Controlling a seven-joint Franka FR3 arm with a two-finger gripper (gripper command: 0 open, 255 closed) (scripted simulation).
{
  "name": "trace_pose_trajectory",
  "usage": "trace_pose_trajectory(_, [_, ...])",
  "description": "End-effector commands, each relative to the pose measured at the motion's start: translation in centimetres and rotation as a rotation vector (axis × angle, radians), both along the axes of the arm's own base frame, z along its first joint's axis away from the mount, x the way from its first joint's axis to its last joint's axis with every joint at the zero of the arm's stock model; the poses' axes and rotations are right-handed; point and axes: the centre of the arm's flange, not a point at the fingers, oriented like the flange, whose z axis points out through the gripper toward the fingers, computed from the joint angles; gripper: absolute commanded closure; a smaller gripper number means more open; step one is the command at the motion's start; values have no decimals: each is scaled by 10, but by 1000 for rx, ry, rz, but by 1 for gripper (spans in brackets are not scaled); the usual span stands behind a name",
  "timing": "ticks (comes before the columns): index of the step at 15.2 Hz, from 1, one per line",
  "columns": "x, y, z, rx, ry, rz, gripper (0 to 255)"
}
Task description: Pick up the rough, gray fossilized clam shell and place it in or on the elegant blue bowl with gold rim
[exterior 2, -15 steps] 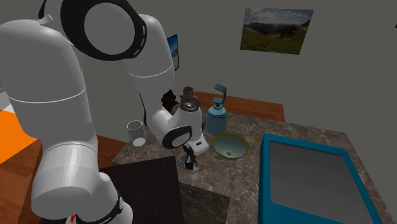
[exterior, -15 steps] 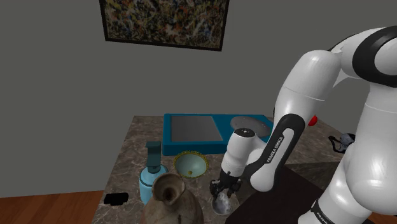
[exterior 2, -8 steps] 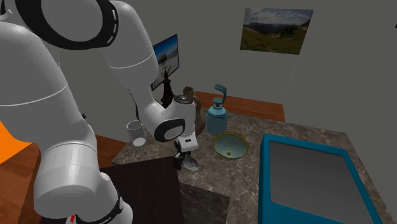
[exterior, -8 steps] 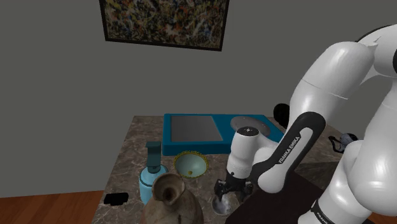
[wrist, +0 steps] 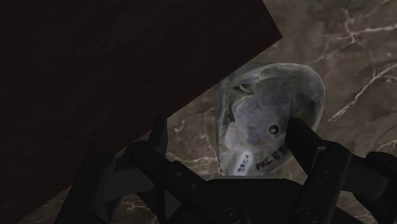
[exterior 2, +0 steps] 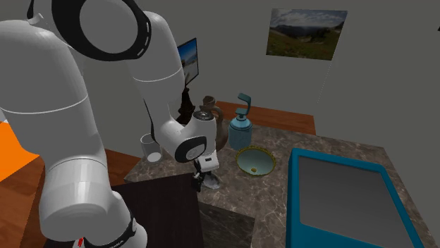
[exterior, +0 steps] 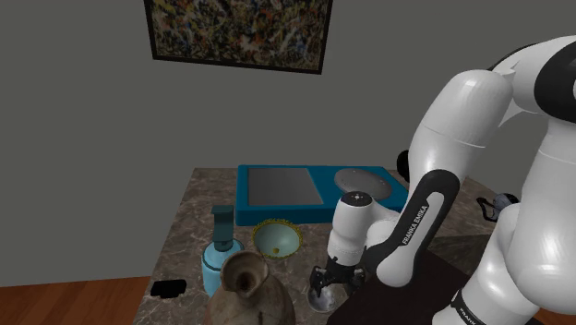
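Note:
The grey clam shell lies on the marble tabletop, right at the edge of the dark stand. My gripper is down over it with the fingers apart: the shell sits only partly between them, reaching out past one finger that is over it, with a gap to the other. From the shoulder view the gripper hangs just above the shell. The blue bowl with the gold rim stands upright a short way to the shoulder view's left of the shell. Opposite, the shell sits under the gripper, the bowl to its right.
A blue pump bottle and a brown jug stand beside the bowl. A teal box with a grey top lies behind it, with a grey disc alongside. A glass stands near the table's edge.
The hand has sunk a little lower over the shell and the arm's elbow has swung. The shell and the bowl have stayed where they were.

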Motion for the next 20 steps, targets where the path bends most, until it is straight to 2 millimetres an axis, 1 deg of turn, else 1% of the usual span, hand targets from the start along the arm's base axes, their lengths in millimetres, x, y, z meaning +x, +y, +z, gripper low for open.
trace_pose_trajectory(1, [-1, -1, -7, 9, -2, -4, 0])
trace_pose_trajectory(4, [-1, -1, -7, 9, -2, -4, 0])
trace_pose_trajectory(5, [0, -1, -7, 9, -2, -4, 255])
trace_pose_trajectory(13, [-3, -6, -10, 8, -2, -4, 255])
trace_pose_trajectory(14, [-1, -1, -7, 9, -2, -4, 255])
trace_pose_trajectory(20, [-1, -1, 25, 9, -2, -4, 255])
